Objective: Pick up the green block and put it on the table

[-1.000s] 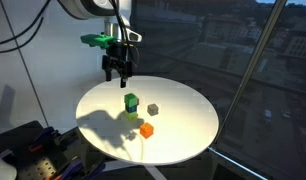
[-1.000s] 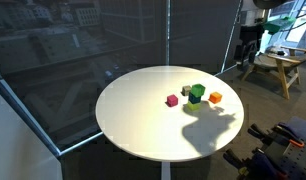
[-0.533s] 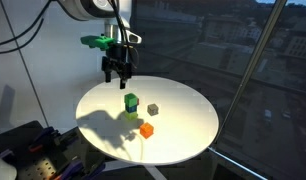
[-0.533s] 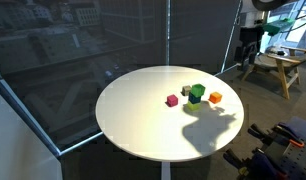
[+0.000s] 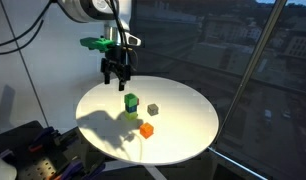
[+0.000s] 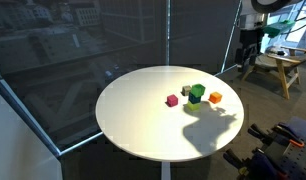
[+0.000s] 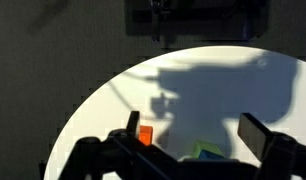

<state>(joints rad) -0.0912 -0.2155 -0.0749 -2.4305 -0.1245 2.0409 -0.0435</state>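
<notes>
Approach stage: your gripper (image 5: 117, 76) hangs above the table (image 5: 188, 140), jaws wide and empty. The green block (image 5: 130, 101) appears to sit atop a blue block (image 5: 131, 116) near the middle. Next, you need to descend squarely over it, then close.

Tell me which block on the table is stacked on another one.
The green block: it sits on a blue block on a yellow-green block, while the grey block, orange block and pink block rest directly on the table.
</notes>
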